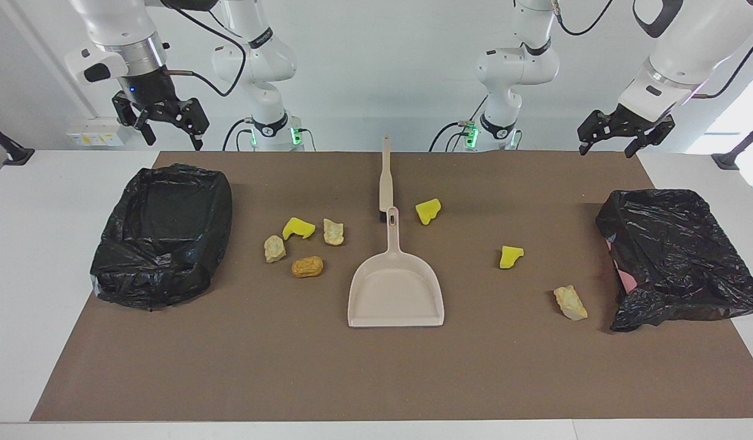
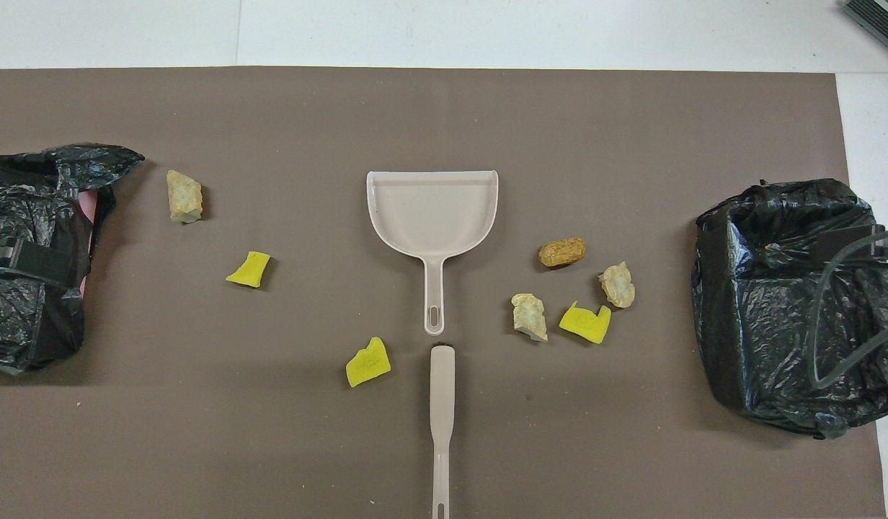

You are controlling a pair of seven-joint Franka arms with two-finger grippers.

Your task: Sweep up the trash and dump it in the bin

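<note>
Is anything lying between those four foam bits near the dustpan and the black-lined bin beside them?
Nothing visible does. The four chunks lie on bare brown mat, with open mat between them and the bin at the right arm's end. The dustpan lies on their other flank.
</note>
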